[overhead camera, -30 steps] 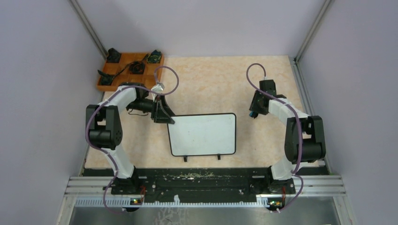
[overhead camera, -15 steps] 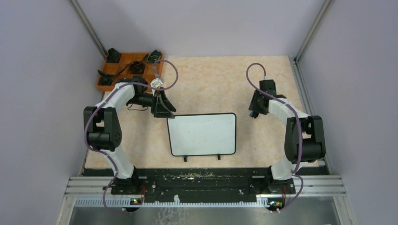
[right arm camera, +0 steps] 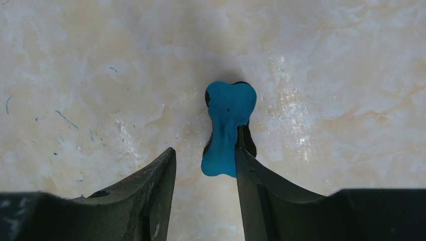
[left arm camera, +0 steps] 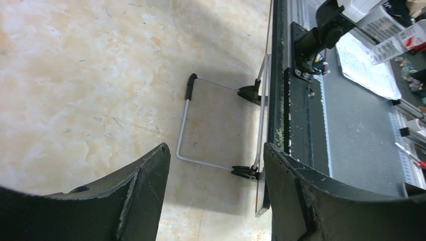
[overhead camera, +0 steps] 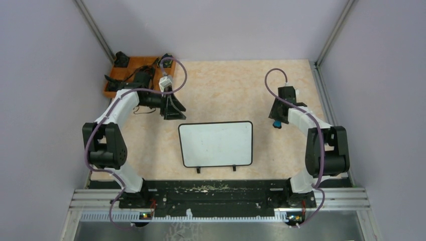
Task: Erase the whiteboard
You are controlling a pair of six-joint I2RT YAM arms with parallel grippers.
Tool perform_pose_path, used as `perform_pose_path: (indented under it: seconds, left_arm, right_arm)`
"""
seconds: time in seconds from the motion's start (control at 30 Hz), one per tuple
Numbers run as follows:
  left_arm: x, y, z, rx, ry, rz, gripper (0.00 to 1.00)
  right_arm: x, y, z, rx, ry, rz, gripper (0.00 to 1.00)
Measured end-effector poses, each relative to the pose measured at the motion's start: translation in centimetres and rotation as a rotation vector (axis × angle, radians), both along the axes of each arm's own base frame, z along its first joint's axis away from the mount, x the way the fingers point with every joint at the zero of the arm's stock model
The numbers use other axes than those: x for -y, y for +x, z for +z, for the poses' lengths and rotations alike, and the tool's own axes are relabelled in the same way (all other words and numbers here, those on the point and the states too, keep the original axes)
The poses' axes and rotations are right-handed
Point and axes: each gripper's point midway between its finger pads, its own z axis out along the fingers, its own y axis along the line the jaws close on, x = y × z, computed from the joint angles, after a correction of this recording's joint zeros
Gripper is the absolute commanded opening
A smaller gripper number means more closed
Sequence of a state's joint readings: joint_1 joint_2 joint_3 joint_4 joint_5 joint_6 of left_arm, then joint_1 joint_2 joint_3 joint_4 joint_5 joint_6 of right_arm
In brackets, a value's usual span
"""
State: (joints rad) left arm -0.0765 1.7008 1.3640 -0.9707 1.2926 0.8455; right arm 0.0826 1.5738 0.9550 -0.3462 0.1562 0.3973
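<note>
— What is the largest thing in view?

— The beige marbled table (overhead camera: pixel 226 85). At its middle, between the two arms and nearer their bases, sits the whiteboard (overhead camera: pixel 216 144). It has a thin black frame with rounded corners and two black feet (overhead camera: pixel 199 169) on its near edge.

— Anything written on it?

— From above the face reads plain white, and I can make out no characters.

— And the far left corner?

— The orange tray (overhead camera: pixel 135 59) holds small black parts. I can read no label on them.

— Where is the left gripper (overhead camera: pixel 174 113)?

— It hovers just beyond the board's far left corner, apart from it. Its fingers are spread wide with only table between them. Its camera shows a grey wire prop (left arm camera: pixel 183 125) on the table, joined to two black feet, and the board appears there only as a thin edge.

— And the right gripper (overhead camera: pixel 276 120)?

— It is off to the right of the board, level with its far edge and not touching it. The fingers are parted. A blue bone-shaped piece (right arm camera: pixel 227 125) lies on the table between them; one finger (right arm camera: pixel 251 170) touches its side and the other stands clear.

— Any small print?

— Past the black rail (left arm camera: pixel 301 150), the left wrist view shows a printed sheet (left arm camera: pixel 366 65) and a clear container with a red label (left arm camera: pixel 409 37), both too small to read. Thin teal pen streaks (right arm camera: pixel 65 118) mark the table.
</note>
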Motion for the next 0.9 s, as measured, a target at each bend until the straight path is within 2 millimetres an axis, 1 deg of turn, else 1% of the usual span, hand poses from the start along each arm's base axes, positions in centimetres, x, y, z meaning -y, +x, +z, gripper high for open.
perform_pose_path:
  seconds: [0.2,0.33,0.43,0.57,0.63,0.7,0.9]
  left_arm:
    - [-0.7,1.2,0.4,0.048,0.028,0.055,0.74]
    - [-2.0,2.3,0.7,0.079,0.048,0.123,0.73]
    - [-4.0,3.8,0.9,0.091,0.049,0.206,0.73]
    - [-7.7,6.1,0.8,0.087,0.049,0.346,0.73]
    - [-9.5,7.1,0.5,0.087,0.064,0.421,0.73]
    - [-10.9,7.8,-0.2,0.082,0.094,0.502,0.73]
    - [-12.8,8.0,-2.7,0.121,0.212,0.737,0.73]
  right_arm:
    - [0.7,-0.5,-0.1,-0.004,-0.028,-0.028,0.47]
    - [0.9,-0.6,0.1,0.005,-0.032,-0.04,0.47]
    - [0.9,-0.6,0.4,0.017,-0.032,-0.041,0.47]
    - [0.9,-0.4,0.9,0.031,-0.031,-0.041,0.47]
    - [0.8,-0.4,1.0,0.037,-0.031,-0.038,0.47]
    - [0.6,-0.4,1.1,0.045,-0.03,-0.034,0.47]
    - [-0.4,-0.5,1.3,0.062,-0.044,-0.004,0.47]
